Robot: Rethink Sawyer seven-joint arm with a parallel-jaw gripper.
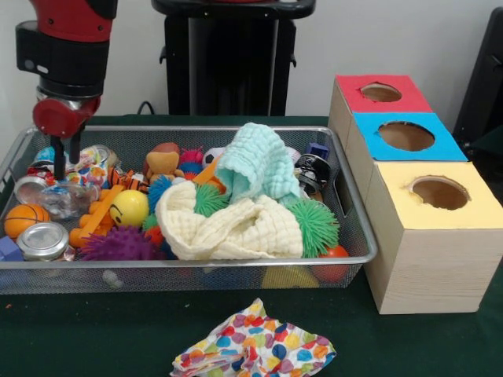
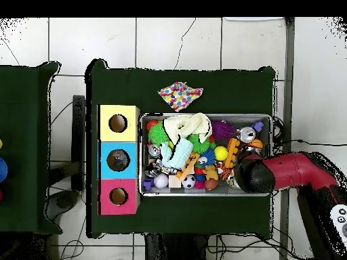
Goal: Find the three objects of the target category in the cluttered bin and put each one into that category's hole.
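No brand, label or legible writing shows on any item; there is a smiley face on the yellow ball (image 1: pixel 129 208).

The red and black arm (image 1: pixel 67 47) descends at the left end of the wire basket (image 1: pixel 357 236). Its gripper (image 1: pixel 67 153) hangs vertically, with dark tips reaching down among the items in the basket's far left corner. The tips are spread apart, and no item is visibly held. In the overhead view the arm (image 2: pixel 298 170) enters from the right and its round wrist covers the basket's right end.

The basket stands on the green table (image 1: pixel 94 345) and contains mixed toys. A cream cloth (image 1: pixel 228 228) and a pale green cloth (image 1: pixel 255 161) lie heaped at the centre. Around them lie a green spiky ball (image 1: pixel 314 224), a purple spiky ball (image 1: pixel 118 245), a small basketball (image 1: pixel 25 220), a metal tin (image 1: pixel 42 240) and a brown toy bear (image 1: pixel 163 162).

Three wooden boxes stand in a row just beside the basket's right end. Each has one round hole in its coloured top: red box (image 1: pixel 377 94) farthest, blue box (image 1: pixel 405 135) in the middle, yellow box (image 1: pixel 440 196) nearest.

A cloth with coloured dots (image 1: pixel 251 347) lies on the table in front of the basket, outside it.
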